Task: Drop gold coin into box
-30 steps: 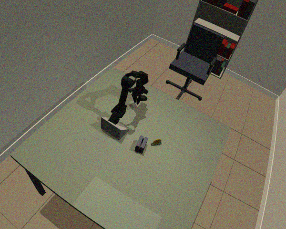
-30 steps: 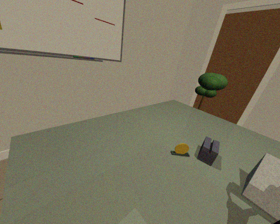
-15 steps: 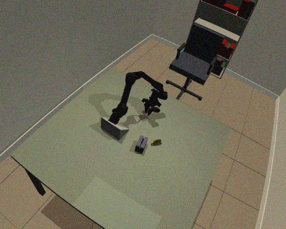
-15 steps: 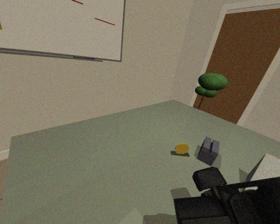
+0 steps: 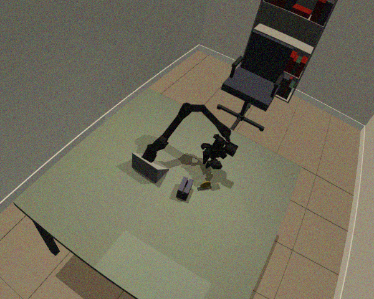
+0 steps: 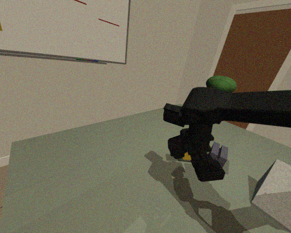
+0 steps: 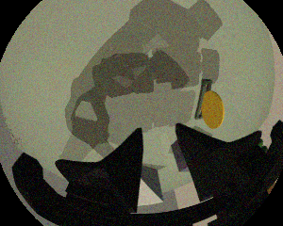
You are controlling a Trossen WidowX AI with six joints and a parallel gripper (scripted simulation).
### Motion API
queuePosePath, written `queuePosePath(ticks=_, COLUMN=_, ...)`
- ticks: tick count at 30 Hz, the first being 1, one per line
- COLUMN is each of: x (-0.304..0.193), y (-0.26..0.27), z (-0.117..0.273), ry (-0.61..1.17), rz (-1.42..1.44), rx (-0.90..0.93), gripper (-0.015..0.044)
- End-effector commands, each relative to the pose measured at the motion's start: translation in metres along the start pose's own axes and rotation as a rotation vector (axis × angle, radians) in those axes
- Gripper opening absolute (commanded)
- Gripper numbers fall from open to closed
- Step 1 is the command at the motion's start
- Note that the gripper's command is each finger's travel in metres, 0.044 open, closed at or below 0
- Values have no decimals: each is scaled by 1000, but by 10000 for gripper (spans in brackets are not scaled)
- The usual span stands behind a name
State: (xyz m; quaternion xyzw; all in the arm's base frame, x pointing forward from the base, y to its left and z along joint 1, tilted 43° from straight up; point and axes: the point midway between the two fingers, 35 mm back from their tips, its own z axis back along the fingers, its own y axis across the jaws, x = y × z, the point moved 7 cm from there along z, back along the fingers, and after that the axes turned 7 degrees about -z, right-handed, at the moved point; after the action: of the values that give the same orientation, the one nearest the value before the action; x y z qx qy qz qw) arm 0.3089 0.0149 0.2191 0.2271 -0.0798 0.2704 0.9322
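Wrist view shows coin (image 7: 212,111) upright on edge, seemingly facing the tool (image 7: 159,145).

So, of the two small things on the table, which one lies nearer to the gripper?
The gold coin in its dark holder, ahead of the gripper. The grey box with the slot stands farther off, beyond the coin.

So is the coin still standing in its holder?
Yes, upright: the coin stands on edge in the holder, beyond the fingers, untouched.

High overhead view, low tabletop view, wrist close-up
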Motion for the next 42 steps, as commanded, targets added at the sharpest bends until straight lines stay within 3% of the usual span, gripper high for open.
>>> queuePosePath(ticks=1, x=-18, y=-64, z=16, ry=-103, rz=-37, rx=63, gripper=161)
queuePosePath(ticks=7, x=-52, y=-124, z=33, ry=-267, rz=-22, rx=111, gripper=161)
queuePosePath(ticks=14, x=-55, y=-121, z=33, ry=-267, rz=-22, rx=111, gripper=161)
queuePosePath(ticks=19, x=-46, y=-118, z=1, ry=-268, rz=-22, rx=111, gripper=161)
queuePosePath(ticks=42, x=-36, y=-115, z=-31, ry=-268, rz=-21, rx=110, gripper=161)
